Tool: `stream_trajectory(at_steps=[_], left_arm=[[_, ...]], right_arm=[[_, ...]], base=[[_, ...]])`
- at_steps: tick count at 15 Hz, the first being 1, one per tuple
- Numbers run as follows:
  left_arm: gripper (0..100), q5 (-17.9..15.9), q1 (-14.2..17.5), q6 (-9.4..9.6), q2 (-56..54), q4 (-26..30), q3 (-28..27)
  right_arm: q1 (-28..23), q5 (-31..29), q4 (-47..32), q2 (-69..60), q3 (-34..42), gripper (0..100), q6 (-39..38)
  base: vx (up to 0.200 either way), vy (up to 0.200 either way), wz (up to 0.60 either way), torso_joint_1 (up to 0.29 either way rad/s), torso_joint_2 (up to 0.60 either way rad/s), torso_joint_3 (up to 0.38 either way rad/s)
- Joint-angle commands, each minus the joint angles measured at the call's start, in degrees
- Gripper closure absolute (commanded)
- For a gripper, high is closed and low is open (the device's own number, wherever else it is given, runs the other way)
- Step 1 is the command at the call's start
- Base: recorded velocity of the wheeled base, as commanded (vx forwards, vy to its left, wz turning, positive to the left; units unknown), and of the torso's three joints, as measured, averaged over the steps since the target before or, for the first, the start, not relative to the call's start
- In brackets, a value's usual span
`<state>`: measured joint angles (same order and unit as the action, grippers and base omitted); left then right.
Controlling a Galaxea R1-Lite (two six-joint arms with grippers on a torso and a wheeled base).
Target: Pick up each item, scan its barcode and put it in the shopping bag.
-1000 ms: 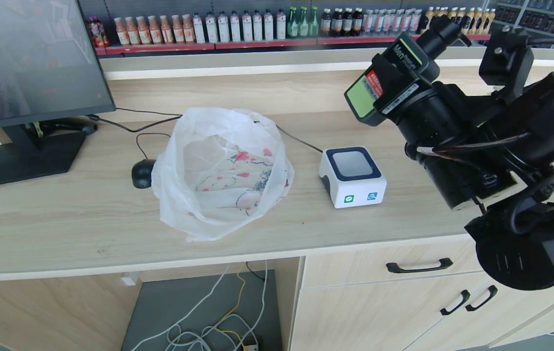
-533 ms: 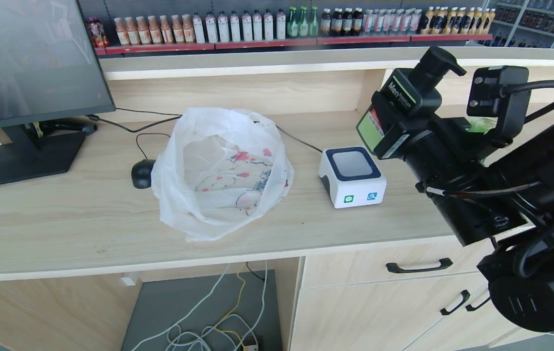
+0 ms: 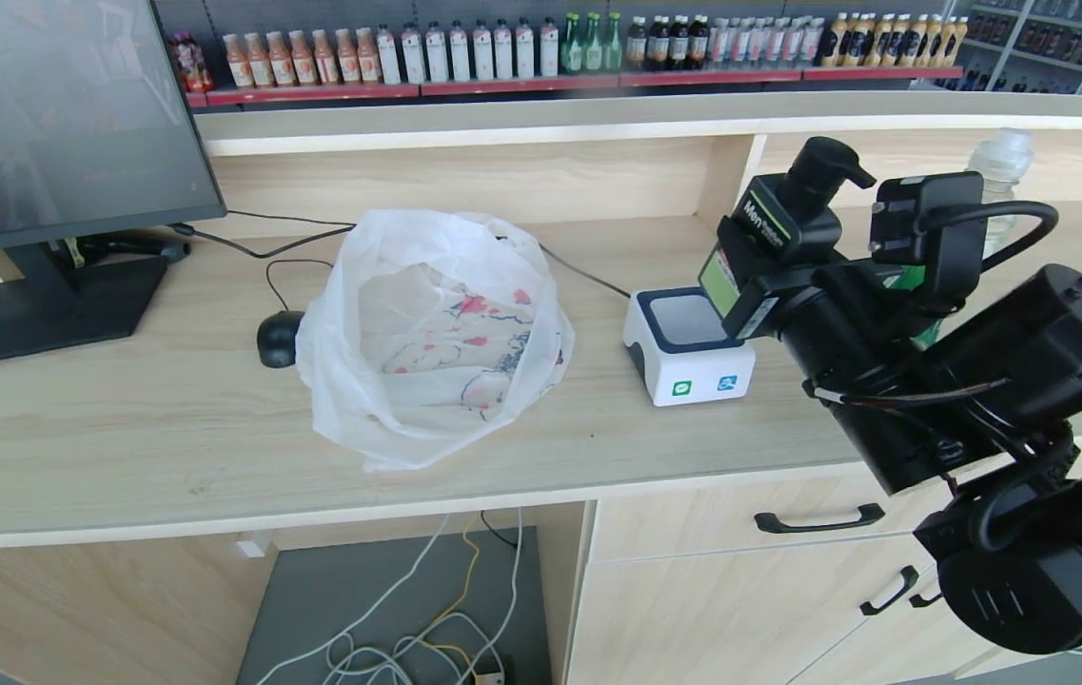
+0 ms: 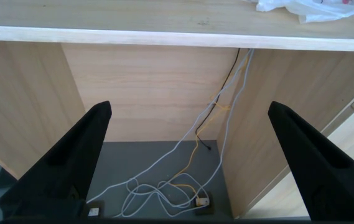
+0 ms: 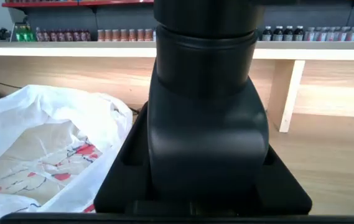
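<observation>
Gripper [image 3: 780, 287] tight around black pump bottle [image 3: 774, 221]

the bottle [image 3: 791, 221] is showing black with a green, red and white label. the bag [image 3: 502, 276] is showing white with red and blue print. the scanner [image 3: 688, 366] is showing white with a navy frame. the mouse [image 3: 275, 340] is showing black on the pale wood-grain desk [image 3: 122, 428].

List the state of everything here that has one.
pump bottle: gripped, tilted, held clear of counter
right gripper: shut on pump bottle
left gripper: open, below counter edge
shopping bag: open, standing on counter
scanner: window facing up
drawer: shut
</observation>
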<state>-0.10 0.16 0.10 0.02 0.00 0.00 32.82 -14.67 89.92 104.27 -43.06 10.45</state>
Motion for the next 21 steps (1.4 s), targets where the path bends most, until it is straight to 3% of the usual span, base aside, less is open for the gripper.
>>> stream_trajectory(at_steps=[1,16,21], left_arm=[[0,0.01,0.02,-0.01,-0.02,0.00,0.00],[0,0.01,0.02,-0.01,-0.02,0.00,0.00],[0,0.01,0.02,-0.10,-0.02,0.00,0.00]], right_arm=[[-0.12,-0.10,0.08,0.68,-0.19,100,0.01],[0.05,-0.01,0.08,1.55,-0.10,100,-0.16],[2.43,-0.10,0.08,1.91,0.25,100,0.01]], base=[[0.000,0.200,0.00,0.002,0.01,0.002],[0.000,0.200,0.00,0.002,0.00,0.002],[0.000,0.000,0.00,0.000,0.00,0.000]])
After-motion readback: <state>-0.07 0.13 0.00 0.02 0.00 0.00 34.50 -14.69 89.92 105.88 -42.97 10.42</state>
